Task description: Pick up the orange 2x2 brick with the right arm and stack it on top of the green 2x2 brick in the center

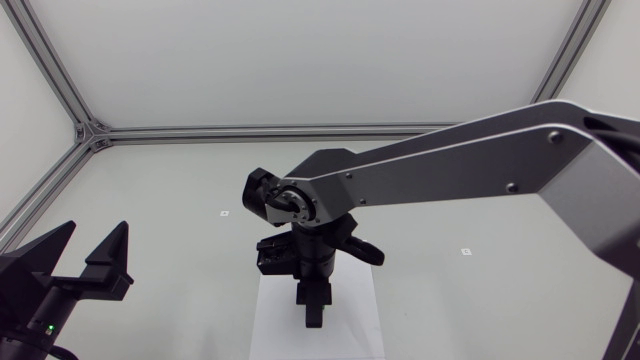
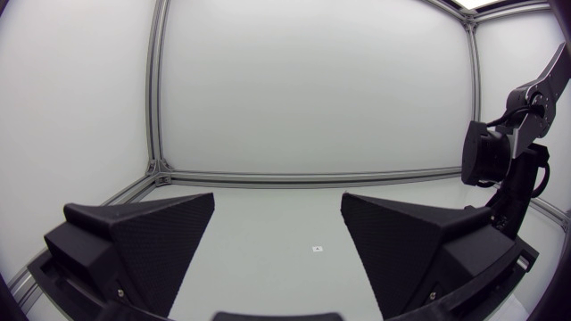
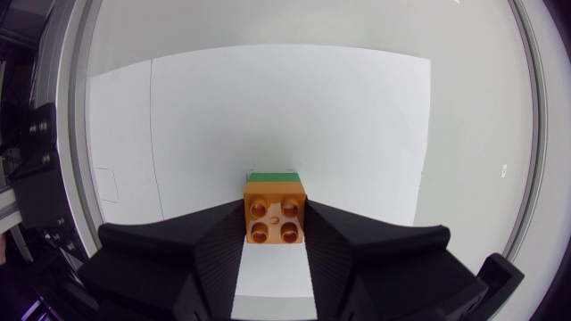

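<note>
The orange 2x2 brick (image 3: 276,218) sits studs-up between the fingers of my right gripper (image 3: 275,234), which is shut on it from both sides. A strip of the green 2x2 brick (image 3: 272,176) shows just past and below the orange one; whether the two touch I cannot tell. Both are over the white sheet (image 3: 285,107). In the head view my right arm comes in from the right and its gripper (image 1: 314,305) points down onto the sheet (image 1: 352,322), hiding both bricks. My left gripper (image 1: 92,262) stands open at the near left, holding nothing.
Aluminium frame rails (image 1: 250,132) run along the table's far and left edges. Small markers (image 1: 225,213) (image 1: 465,250) dot the surface. From the left wrist, my open left gripper (image 2: 277,241) faces the far wall across the bare table, with my right arm at the right edge.
</note>
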Controlling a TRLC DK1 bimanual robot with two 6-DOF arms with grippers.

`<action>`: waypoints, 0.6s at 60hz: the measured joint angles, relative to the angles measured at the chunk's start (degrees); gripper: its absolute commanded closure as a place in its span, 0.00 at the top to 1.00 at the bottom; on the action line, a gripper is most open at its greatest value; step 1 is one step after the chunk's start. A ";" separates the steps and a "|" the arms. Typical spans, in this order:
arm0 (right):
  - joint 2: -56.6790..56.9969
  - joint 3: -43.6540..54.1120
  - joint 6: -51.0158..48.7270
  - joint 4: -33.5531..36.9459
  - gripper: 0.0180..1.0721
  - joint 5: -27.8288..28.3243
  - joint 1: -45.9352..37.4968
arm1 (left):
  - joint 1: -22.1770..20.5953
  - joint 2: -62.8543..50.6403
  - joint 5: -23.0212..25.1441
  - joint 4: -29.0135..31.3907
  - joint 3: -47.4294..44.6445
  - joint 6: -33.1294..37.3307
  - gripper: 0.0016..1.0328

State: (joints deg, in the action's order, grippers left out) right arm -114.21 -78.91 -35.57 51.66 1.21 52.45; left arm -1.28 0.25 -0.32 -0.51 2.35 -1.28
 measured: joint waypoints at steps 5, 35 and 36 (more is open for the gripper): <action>0.00 0.02 0.44 0.00 0.06 0.02 0.02 | 0.00 0.00 -0.02 0.02 0.00 0.02 0.96; 0.42 0.42 0.83 -0.13 0.06 0.07 0.44 | 0.00 0.00 0.00 0.02 0.00 0.00 0.96; 0.46 0.52 0.83 -0.24 0.06 0.04 0.44 | 0.00 0.00 0.00 0.02 0.00 0.02 0.96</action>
State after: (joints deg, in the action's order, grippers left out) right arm -113.75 -78.39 -34.74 51.42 1.26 52.88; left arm -1.28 0.25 -0.32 -0.49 2.35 -1.26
